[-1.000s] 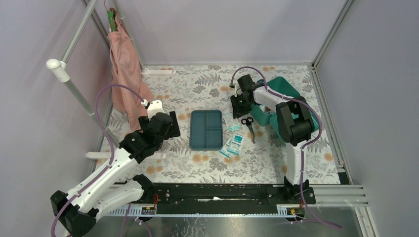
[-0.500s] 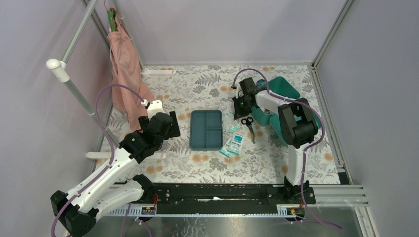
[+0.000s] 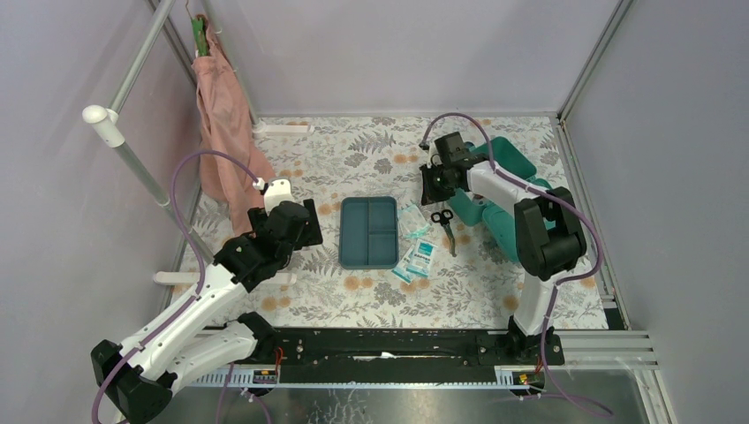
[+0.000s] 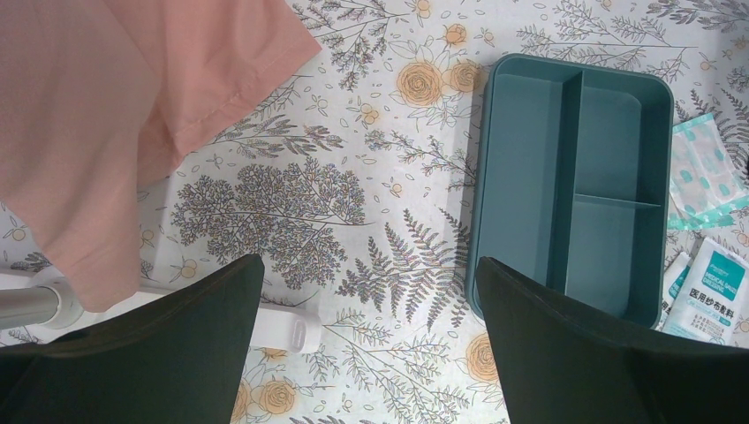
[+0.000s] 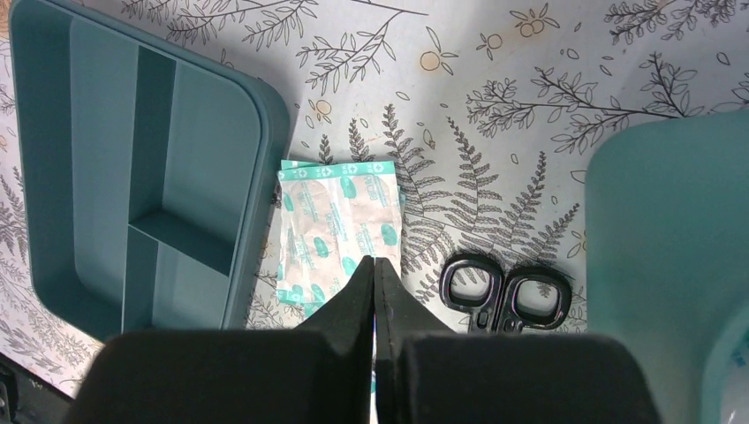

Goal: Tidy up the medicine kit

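A little right of the centre of the flowered surface [image 3: 353, 159], the right hand [image 5: 374, 261] is closed, its two fingers pressed flat together with nothing between them. In its wrist view the fingertips sit over the near edge of a small stack of plaster packets [image 5: 336, 230], with the black handles of a pair of scissors [image 5: 503, 291] just to the right. How high the hand hangs above them I cannot tell. Further right in that view is the rounded teal wall of the medicine kit [image 5: 671, 230]. To the left lies a flat, darker divided tray [image 5: 88, 177], holding nothing.

From above, the medicine kit [image 3: 508, 163] stands at the far right of the surface, partly hidden by the right arm reaching across it. The scissors lie just beside it, toward the tray. Two white and teal sachets [image 3: 417, 259] lie near the tray's right side, nearer the arm bases than the plasters.

The left hand [image 4: 369, 265] is wide open and holds nothing. It hangs over bare surface, left of the tray, with a pink cloth [image 4: 106, 115] to its left.
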Tool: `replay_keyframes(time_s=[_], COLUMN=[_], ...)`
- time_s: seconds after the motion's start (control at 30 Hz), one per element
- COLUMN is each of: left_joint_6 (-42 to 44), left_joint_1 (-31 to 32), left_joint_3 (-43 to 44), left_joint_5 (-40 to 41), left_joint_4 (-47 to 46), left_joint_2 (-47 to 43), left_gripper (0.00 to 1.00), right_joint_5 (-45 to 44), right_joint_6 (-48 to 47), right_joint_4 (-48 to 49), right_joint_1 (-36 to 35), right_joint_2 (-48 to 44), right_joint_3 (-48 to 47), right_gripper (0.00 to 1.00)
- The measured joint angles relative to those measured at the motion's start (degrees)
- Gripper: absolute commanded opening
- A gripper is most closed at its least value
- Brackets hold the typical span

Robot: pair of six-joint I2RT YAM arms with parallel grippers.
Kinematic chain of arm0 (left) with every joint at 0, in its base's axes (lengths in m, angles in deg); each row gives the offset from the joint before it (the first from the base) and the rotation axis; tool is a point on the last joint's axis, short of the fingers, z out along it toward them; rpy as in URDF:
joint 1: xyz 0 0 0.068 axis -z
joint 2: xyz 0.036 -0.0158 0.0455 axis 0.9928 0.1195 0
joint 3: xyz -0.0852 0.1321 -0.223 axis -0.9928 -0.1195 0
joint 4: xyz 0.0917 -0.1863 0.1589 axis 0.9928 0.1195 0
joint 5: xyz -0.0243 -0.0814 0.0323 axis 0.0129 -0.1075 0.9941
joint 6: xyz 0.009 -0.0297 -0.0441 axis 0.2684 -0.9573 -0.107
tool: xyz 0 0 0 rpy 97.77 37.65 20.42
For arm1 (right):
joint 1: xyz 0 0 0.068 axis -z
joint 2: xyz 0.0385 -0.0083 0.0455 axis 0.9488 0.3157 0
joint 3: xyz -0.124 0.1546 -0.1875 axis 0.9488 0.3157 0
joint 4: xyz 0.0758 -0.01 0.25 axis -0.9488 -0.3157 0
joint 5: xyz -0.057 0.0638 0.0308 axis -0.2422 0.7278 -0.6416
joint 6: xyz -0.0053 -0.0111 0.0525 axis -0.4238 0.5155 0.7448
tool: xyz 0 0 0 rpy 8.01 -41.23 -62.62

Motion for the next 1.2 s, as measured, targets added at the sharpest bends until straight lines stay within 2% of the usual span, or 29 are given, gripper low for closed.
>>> replay_keyframes(time_s=[0.13, 0.3, 0.53, 0.7, 1.0, 1.2], left_joint_6=[0.0, 0.0, 0.0, 0.0, 0.2, -0.5], left_joint_1=[0.0, 0.0, 0.0, 0.0, 0.0, 0.0], left_joint_3=[0.0, 0.0, 0.0, 0.0, 0.0, -1.0], left_joint_5=[0.0, 0.0, 0.0, 0.0, -0.7, -5.1], left_joint_4=[0.0, 0.0, 0.0, 0.0, -0.2, -3.0], left_joint_2=[0.0, 0.0, 0.1, 0.2, 1.0, 4.2], left_gripper=[0.99, 0.99, 0.99, 0.99, 0.99, 0.99], right_joint_5=[-0.8, -0.9, -0.7, -0.3, -0.2, 0.7], right_joint_6=[0.9, 1.7, 1.7, 1.8, 2.8, 3.9], right_joint_4=[0.2, -0.2, -0.2, 0.3, 2.5, 3.8], right_joint_1=[0.0, 0.0, 0.0, 0.0, -0.1, -0.1], right_joint_2=[-1.2, -1.4, -1.2, 0.0, 2.5, 2.6], right_joint_3=[1.1, 1.6, 2.0, 3.4, 4.2, 4.7], right_gripper=[0.02, 0.28, 0.41, 0.46, 0.48, 0.48])
